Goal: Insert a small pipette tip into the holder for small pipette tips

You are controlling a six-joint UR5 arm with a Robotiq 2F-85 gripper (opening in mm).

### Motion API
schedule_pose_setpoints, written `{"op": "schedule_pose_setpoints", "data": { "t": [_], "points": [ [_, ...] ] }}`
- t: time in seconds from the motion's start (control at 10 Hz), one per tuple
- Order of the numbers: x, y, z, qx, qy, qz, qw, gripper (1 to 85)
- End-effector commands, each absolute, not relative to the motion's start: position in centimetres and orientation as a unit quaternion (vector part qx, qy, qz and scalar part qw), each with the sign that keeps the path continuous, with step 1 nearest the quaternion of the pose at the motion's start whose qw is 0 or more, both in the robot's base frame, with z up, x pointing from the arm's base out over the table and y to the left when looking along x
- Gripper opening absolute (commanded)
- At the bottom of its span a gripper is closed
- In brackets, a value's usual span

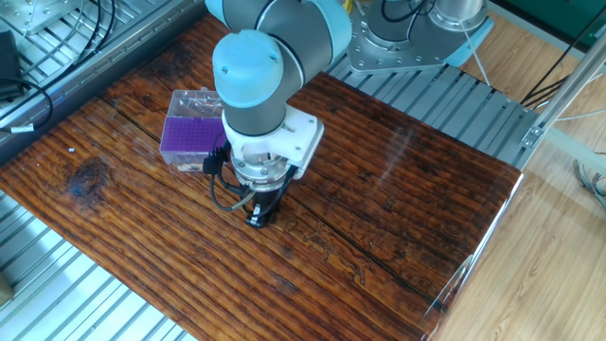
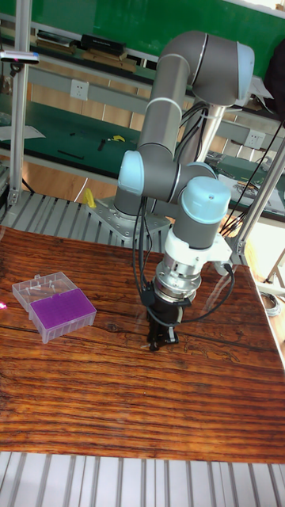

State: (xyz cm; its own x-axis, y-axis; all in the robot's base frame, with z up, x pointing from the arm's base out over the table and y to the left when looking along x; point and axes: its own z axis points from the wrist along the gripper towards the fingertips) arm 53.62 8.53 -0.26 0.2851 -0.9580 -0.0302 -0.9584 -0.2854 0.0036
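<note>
Purple grid on a clear box, dark streaked wood below

A vivid purple top is shown on the clear-walled holder (image 1: 189,133), set against the reddish-brown worktop (image 1: 398,199), which is striped with dark grain lines. The tool (image 2: 162,339) is seen in black, under a white flange, with the arm (image 1: 275,57) finished in grey and pale blue caps. A green wall (image 2: 119,20) is seen behind.

My black two-finger gripper (image 1: 258,216) points down at the dark wooden table (image 1: 379,218), near the purple-topped clear plastic box (image 1: 189,133).
</note>
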Motion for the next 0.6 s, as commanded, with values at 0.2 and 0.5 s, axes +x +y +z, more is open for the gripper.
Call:
{"op": "schedule_pose_setpoints", "data": {
  "t": [0.2,0.5],
  "points": [
    [53.44,8.42,0.25,-0.792,0.610,0.013,0.009,4.3],
    [53.24,8.88,0.21,-0.788,0.616,0.022,0.014,1.0]
  ]
}}
